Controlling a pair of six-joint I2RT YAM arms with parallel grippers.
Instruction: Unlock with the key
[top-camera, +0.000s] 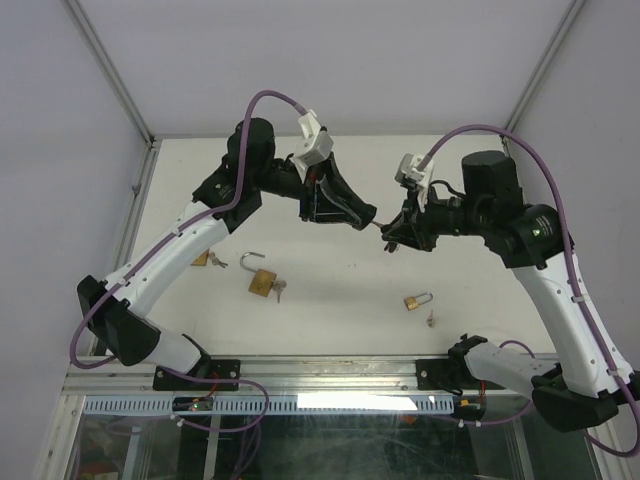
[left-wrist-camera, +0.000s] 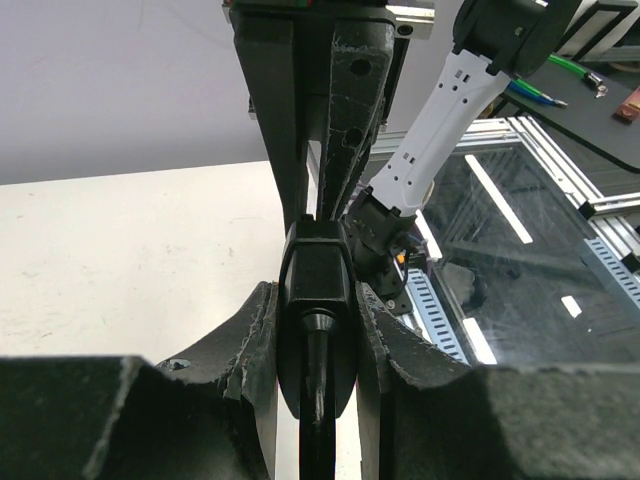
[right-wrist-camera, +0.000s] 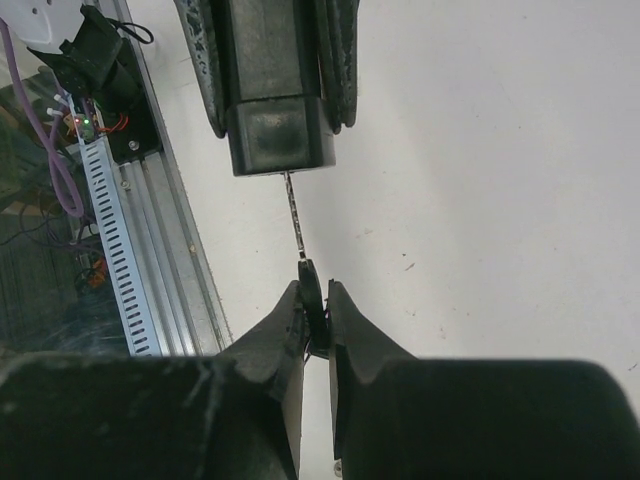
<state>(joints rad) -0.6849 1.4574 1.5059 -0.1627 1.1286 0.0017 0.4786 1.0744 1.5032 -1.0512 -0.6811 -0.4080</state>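
Above the table, my left gripper (top-camera: 352, 212) is shut on a black padlock (left-wrist-camera: 318, 290), gripping its body on both sides. The black shackle (left-wrist-camera: 320, 410) points back toward the wrist. My right gripper (top-camera: 394, 233) is shut on the black head of the key (right-wrist-camera: 312, 298). The thin metal blade (right-wrist-camera: 294, 215) runs straight to the padlock's bottom face (right-wrist-camera: 278, 135). Its tip meets that face; how deep it sits is hidden. The two grippers face each other tip to tip, with the key (top-camera: 380, 227) bridging the small gap.
On the table lie a brass padlock (top-camera: 262, 282) with its shackle raised and a key (top-camera: 279, 291) beside it. A smaller brass padlock (top-camera: 416, 300) has a key (top-camera: 431, 319) near it. Another brass lock (top-camera: 202, 258) sits partly under the left arm. A metal rail (top-camera: 330, 368) runs along the near edge.
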